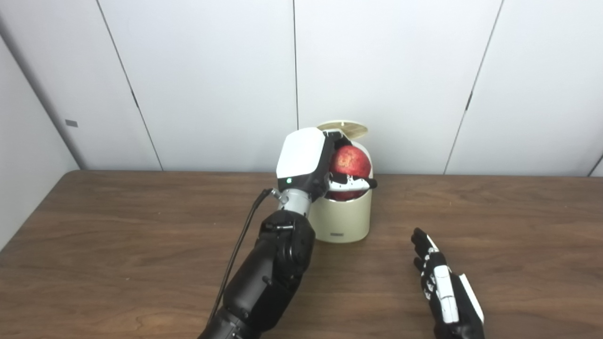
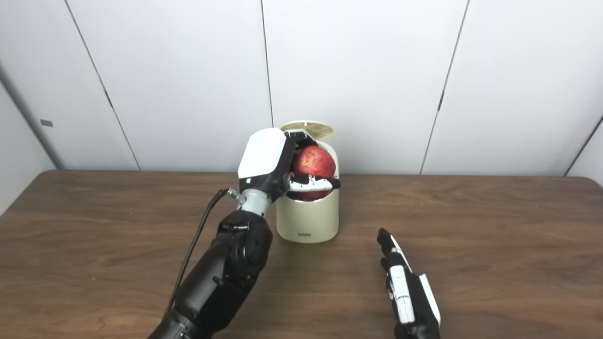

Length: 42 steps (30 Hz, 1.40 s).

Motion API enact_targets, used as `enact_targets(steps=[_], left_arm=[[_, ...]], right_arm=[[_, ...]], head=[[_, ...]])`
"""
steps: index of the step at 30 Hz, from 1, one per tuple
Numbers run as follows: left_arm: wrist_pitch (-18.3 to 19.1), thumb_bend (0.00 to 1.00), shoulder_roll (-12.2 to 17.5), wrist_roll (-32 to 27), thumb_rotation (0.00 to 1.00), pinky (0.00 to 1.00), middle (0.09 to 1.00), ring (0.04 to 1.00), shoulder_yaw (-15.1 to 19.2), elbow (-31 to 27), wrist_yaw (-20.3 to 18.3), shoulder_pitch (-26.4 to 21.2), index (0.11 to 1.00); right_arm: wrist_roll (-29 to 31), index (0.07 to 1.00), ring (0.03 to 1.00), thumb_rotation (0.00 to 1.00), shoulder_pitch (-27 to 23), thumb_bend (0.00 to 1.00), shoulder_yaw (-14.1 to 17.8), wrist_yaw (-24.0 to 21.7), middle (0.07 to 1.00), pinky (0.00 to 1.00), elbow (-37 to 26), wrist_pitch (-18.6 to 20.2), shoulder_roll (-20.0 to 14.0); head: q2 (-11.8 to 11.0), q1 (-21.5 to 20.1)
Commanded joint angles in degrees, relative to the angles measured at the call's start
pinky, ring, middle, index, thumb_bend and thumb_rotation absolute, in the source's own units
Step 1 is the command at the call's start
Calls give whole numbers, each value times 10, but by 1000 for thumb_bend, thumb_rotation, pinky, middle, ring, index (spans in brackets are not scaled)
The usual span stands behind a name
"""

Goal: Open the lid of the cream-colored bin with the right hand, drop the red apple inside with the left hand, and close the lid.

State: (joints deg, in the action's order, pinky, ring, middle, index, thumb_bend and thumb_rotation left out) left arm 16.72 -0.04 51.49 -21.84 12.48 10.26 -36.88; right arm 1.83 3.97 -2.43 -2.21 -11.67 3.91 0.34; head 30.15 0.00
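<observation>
The cream-colored bin (image 1: 341, 219) stands on the wooden table near the back wall. Its lid (image 1: 343, 128) is up, tilted back behind the opening. My left hand (image 1: 313, 165) is shut on the red apple (image 1: 349, 162) and holds it right over the bin's opening, partly down in the rim. My right hand (image 1: 440, 282) rests low over the table in front and to the right of the bin, fingers stretched out and apart, holding nothing. The same scene shows in the right eye view, with the apple (image 2: 313, 162) over the bin (image 2: 308, 219).
The wooden table (image 1: 118, 245) runs wide to both sides of the bin. White wall panels (image 1: 212, 80) stand right behind the bin. A black cable (image 1: 238, 245) hangs along my left forearm.
</observation>
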Motion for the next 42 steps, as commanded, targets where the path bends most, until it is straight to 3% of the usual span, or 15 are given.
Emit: enact_targets(steps=[1,7,13,23,31,34,37,39,40,41,42], left_arm=[[-15,460,-1,8,0,310,613,471,-10,18,15,-16,490],[-41,460,-2,-3,0,297,609,459,-7,42,51,-15,490],[-43,460,2,-3,0,304,607,465,-3,42,57,-13,487],[-14,465,23,35,0,321,582,484,-12,19,52,-10,439],[10,472,28,60,0,345,557,472,-11,7,57,-2,497],[33,469,30,80,0,367,576,514,-16,2,45,0,491],[60,472,30,106,0,354,568,491,-24,4,39,0,514],[73,514,28,114,0,434,505,555,-26,5,29,0,497],[76,518,27,113,24,471,578,579,-26,4,25,0,496],[77,730,26,112,10,506,628,602,-26,3,22,1,594],[80,804,26,114,5,522,646,613,-27,3,20,1,630]], right_arm=[[8,933,995,978,-7,609,2,-2,956,1000,-19,-21,3],[10,933,991,978,-7,614,2,-4,946,1000,-21,-19,0],[13,931,994,978,-9,640,1,-9,937,1000,-18,-20,-6],[23,917,974,976,-8,661,2,-15,901,1000,-16,-22,-15],[21,892,956,983,-5,658,1,-20,878,1000,-18,-24,-21],[21,879,943,982,-6,661,1,-21,867,1000,-17,-25,-24],[17,865,932,997,-5,667,0,-23,857,999,-15,-29,-28],[17,861,927,1000,-6,668,-1,-24,855,999,-15,-29,-30],[16,857,924,1000,-6,668,-1,-25,852,995,-16,-27,-31],[15,854,922,1000,-6,667,-1,-26,850,992,-16,-26,-32],[14,852,921,1000,-6,667,-1,-26,849,992,-16,-26,-33]], head=[[2,4],[2,8],[2,10],[3,18],[5,24],[6,25],[6,26],[5,27],[5,27],[5,28],[5,28]])
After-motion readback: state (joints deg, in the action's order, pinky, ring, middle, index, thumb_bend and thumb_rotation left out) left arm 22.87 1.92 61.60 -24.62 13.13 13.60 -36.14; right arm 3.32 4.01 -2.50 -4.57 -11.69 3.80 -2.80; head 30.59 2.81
